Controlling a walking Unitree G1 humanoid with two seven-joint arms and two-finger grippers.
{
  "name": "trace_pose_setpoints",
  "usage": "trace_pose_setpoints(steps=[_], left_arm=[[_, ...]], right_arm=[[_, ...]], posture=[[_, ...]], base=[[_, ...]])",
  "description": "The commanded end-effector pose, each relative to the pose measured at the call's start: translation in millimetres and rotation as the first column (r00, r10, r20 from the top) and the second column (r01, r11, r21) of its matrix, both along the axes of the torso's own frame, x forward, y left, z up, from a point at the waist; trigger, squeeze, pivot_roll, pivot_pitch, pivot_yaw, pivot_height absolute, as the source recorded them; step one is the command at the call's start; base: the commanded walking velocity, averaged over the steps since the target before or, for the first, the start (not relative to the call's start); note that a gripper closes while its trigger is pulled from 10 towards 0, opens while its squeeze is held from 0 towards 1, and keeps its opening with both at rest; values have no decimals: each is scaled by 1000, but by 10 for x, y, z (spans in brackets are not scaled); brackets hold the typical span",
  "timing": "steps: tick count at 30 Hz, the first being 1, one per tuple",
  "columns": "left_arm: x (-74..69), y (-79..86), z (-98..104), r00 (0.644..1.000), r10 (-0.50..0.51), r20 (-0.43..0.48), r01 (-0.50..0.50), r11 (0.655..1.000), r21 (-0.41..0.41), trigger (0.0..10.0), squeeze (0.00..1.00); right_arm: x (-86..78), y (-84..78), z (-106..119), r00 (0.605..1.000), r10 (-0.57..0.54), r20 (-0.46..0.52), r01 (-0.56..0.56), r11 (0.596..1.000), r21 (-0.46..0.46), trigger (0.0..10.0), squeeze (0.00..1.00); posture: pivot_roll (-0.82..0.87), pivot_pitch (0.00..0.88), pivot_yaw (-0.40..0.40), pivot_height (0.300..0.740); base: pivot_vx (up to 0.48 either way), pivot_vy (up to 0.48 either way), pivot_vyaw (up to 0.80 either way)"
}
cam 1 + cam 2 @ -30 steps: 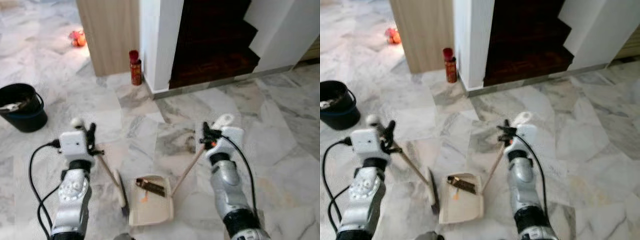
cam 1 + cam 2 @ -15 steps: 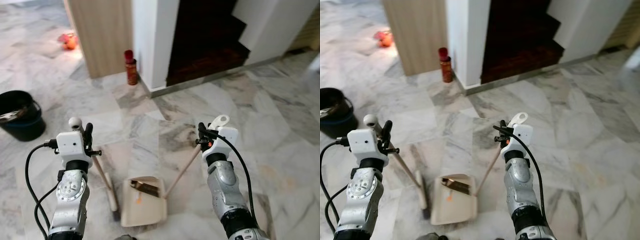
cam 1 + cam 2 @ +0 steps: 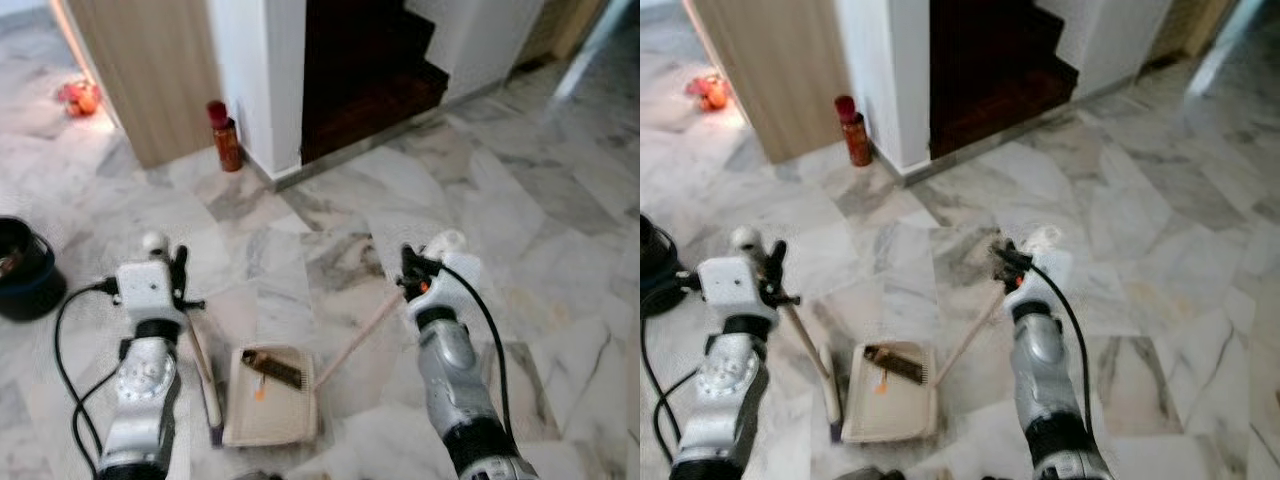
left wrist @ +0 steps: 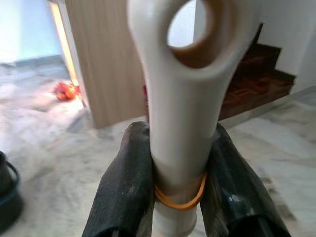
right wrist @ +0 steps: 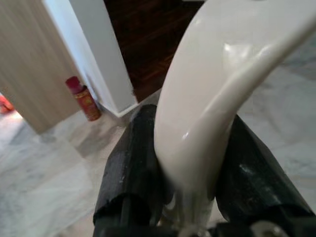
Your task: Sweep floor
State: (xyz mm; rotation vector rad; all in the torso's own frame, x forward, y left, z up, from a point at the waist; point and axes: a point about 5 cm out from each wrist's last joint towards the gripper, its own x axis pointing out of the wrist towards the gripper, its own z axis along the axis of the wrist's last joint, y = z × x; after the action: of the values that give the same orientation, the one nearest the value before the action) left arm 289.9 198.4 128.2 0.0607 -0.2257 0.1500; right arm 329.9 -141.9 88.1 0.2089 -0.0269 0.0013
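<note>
Cream plastic was what you had in both hands: the dustpan (image 3: pixel 268 410) lay flat on the marble floor (image 3: pixel 560 230) just ahead of the robot, between the two arms, with a dark comb-like piece and a small orange scrap already inside it. Your right hand (image 3: pixel 410 275) was clamped on the top of the dustpan's long handle (image 3: pixel 355 340), which slanted down to the pan's rear edge, likely so the pan could be steered without bending. In the right wrist view the two black fingers (image 5: pixel 131 163) pressed either side of the curved cream grip.

Your left hand (image 3: pixel 180 283) was closed on the broom handle (image 4: pixel 182 123), just below its hanging hole and above an orange rubber band; the broom (image 3: pixel 205 385) ran down to the floor just beside the pan's left edge, well placed, I judge, to push dirt sideways into it.

Further out, a red can (image 3: pixel 224 137) stood by the white wall corner (image 3: pixel 260 80) next to the dark stairs (image 3: pixel 370 70), a black bucket (image 3: pixel 22 270) sat at the far left, and something orange (image 3: pixel 80 97) lay beyond the wooden panel (image 3: pixel 150 70).
</note>
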Motion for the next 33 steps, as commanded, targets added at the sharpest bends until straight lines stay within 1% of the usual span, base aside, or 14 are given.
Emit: trace_pose_setpoints(steps=[1, 15, 21, 26, 33], left_arm=[[-3, 27, 72, 999, 6, 31, -6, 1000, 7, 10000, 0], [-5, 31, 71, 1000, 6, 30, -6, 1000, 10, 10000, 0], [-3, 32, 73, 1000, 5, 31, -6, 1000, 14, 10000, 0], [-2, 28, 76, 1000, 3, 31, -3, 1000, 17, 10000, 0], [0, 25, 78, 999, 2, 32, -3, 1000, 18, 10000, 0]], right_arm=[[31, 36, 92, 999, 9, 41, -8, 1000, -2, 10000, 0], [25, 64, 106, 998, 23, 55, -21, 999, -33, 10000, 0], [25, 83, 102, 998, 29, 52, -28, 999, -23, 10000, 0], [26, 77, 105, 998, 27, 55, -26, 1000, -15, 10000, 0], [29, 82, 115, 998, 32, 60, -30, 999, -31, 10000, 0]], posture=[[143, 153, -36, 740], [149, 150, -36, 740], [149, 147, -34, 740], [148, 145, -34, 740], [150, 144, -35, 740]], base=[[0, 311, 0], [0, 308, 0], [0, 309, 680], [0, 308, 0], [0, 309, 82]])
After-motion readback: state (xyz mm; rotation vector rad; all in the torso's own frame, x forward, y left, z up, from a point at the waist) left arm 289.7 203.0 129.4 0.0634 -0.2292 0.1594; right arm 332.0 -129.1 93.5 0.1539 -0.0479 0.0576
